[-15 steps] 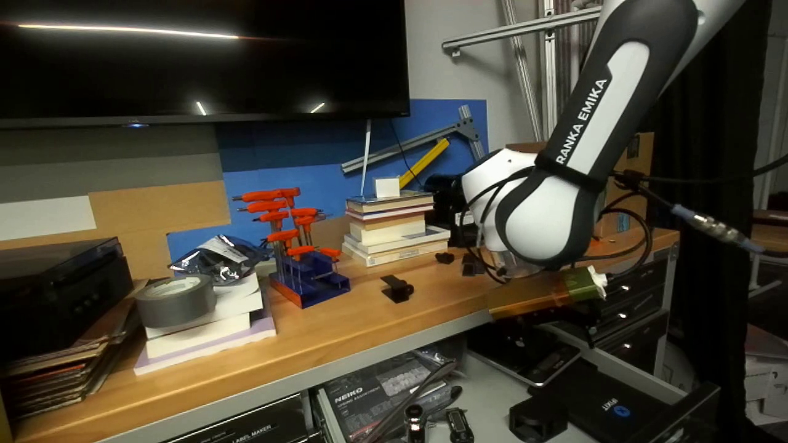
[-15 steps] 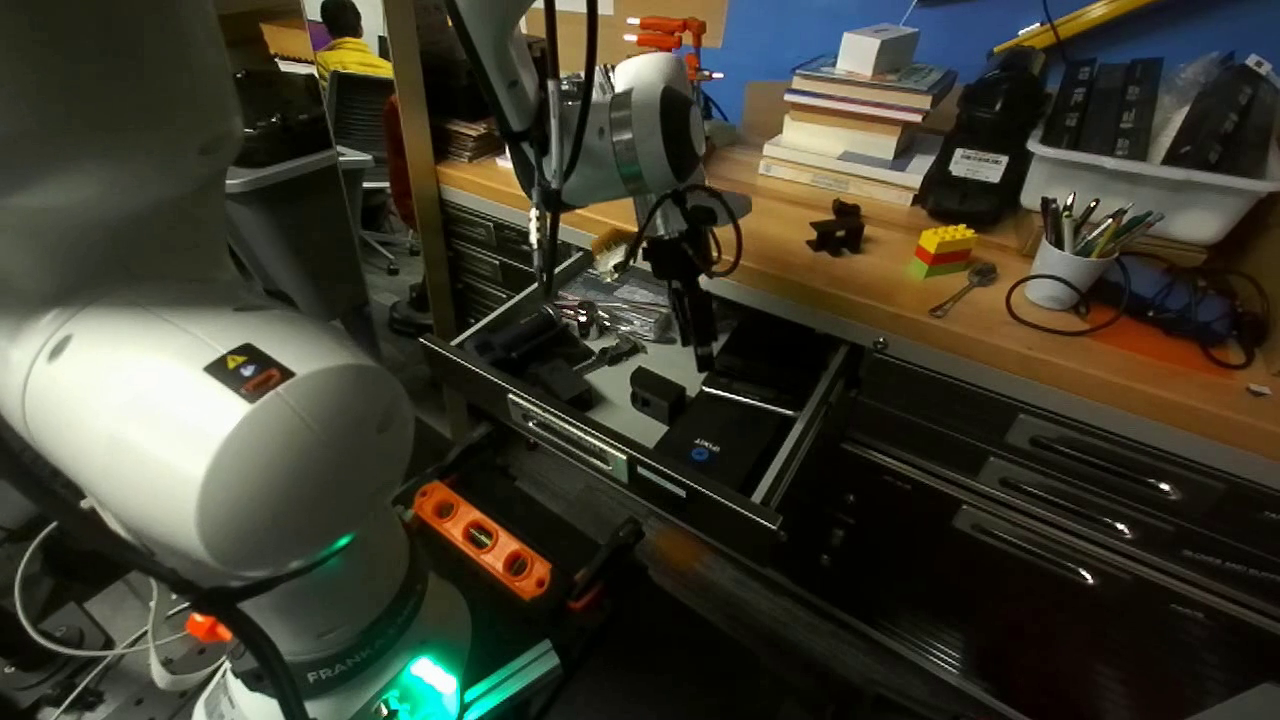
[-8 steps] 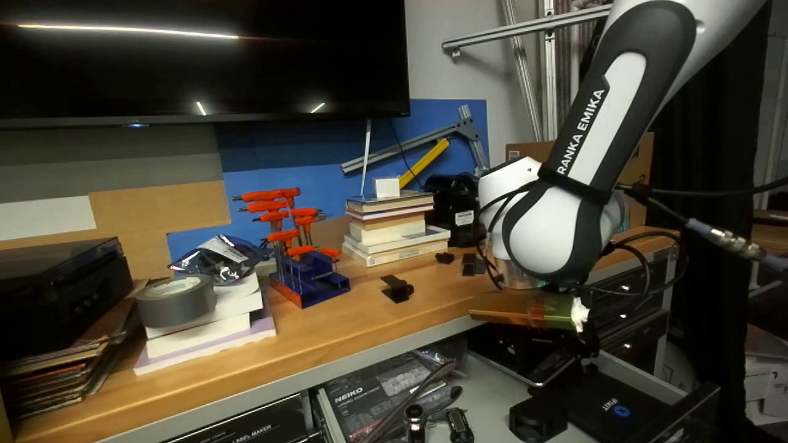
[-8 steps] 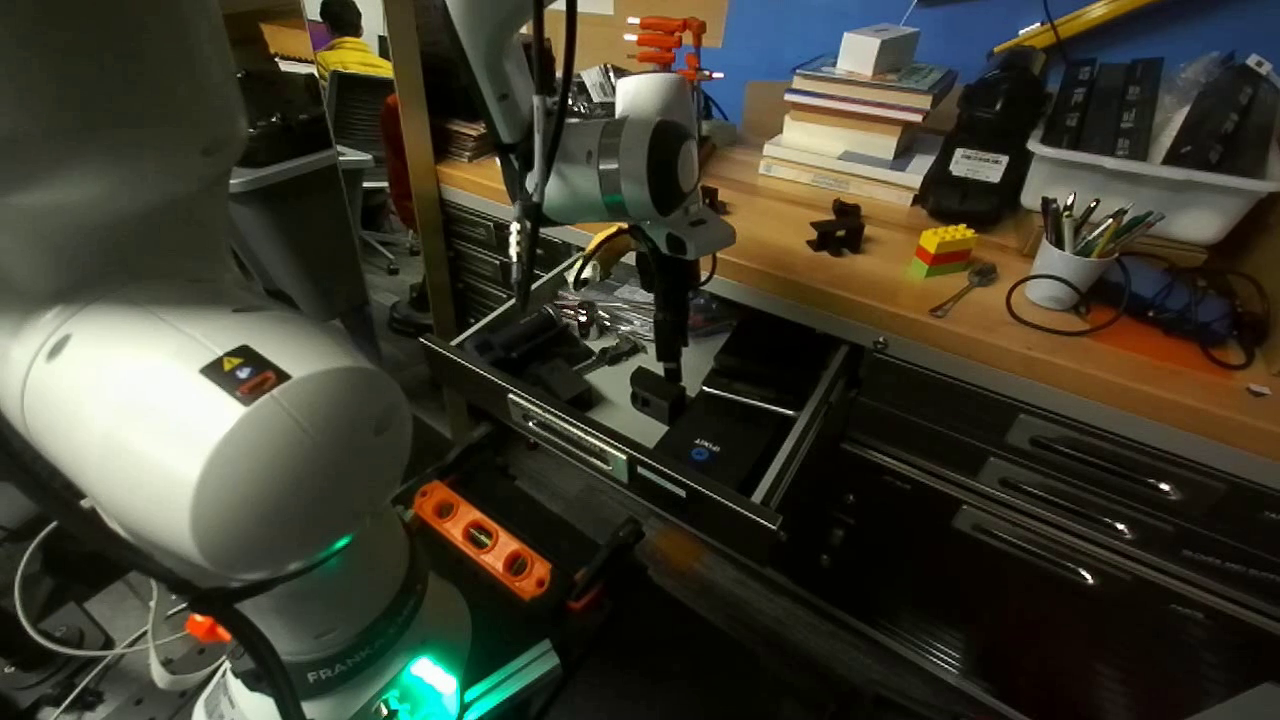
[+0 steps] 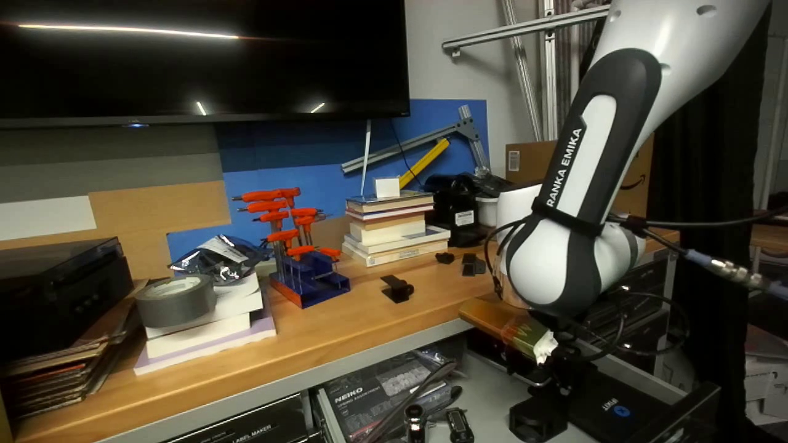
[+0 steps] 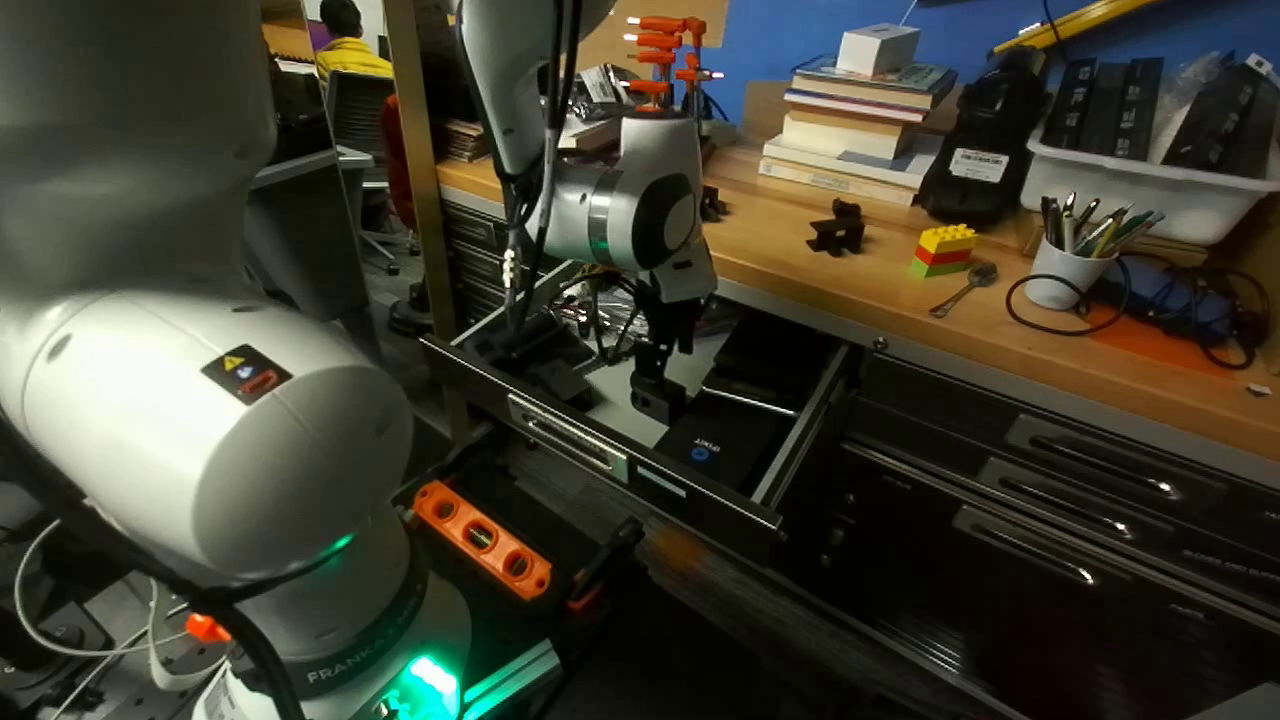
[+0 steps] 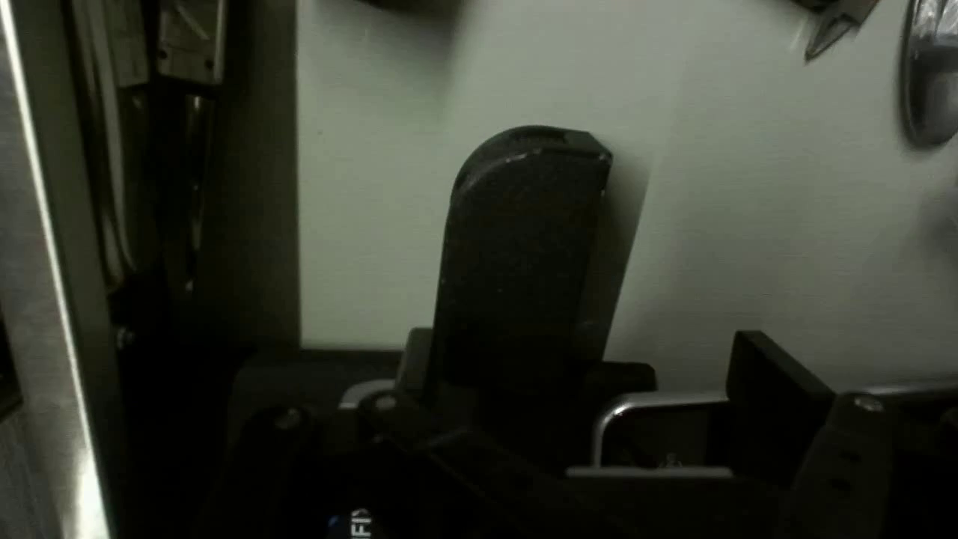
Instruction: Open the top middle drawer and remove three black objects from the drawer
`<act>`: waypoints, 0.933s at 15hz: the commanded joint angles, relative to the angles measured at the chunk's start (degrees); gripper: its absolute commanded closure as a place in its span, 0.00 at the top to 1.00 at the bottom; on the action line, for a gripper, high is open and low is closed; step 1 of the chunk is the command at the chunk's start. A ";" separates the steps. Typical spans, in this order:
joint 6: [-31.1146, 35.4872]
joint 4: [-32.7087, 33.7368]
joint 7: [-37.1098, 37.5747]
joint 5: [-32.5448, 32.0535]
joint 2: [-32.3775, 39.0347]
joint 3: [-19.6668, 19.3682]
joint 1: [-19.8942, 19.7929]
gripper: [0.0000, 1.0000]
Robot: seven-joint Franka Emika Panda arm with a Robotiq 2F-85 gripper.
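The top middle drawer (image 6: 570, 445) stands pulled open; its front also shows at the right in an exterior view (image 5: 692, 412). One chunky matte-black block (image 6: 657, 398) lies on the drawer floor near the front, also visible in an exterior view (image 5: 537, 418) and the wrist view (image 7: 520, 254). My gripper (image 6: 668, 358) points down into the drawer right over this block. In the wrist view the fingers (image 7: 595, 374) are wide apart, with the block's near end between them, close to the left finger. Small black items lie on the bench: one in front (image 5: 397, 289), two farther back (image 5: 472, 264).
A flat black box with a blue logo (image 6: 705, 440) lies beside the block. Calipers (image 5: 459, 424) and a NEIKO case (image 5: 381, 394) are also in the drawer. The bench edge (image 6: 780, 300) overhangs behind the gripper. Books (image 6: 850, 130), toy bricks (image 6: 943, 250) and a cup (image 6: 1068, 270) stand on the bench.
The arm has come down into the drawer and the gripper has turned and tilted. Its fingers have moved from above and behind the black block to right at it. The block has not moved.
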 commanded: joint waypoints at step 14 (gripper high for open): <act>5.39 -2.62 5.20 1.98 2.27 -5.58 8.36 1.00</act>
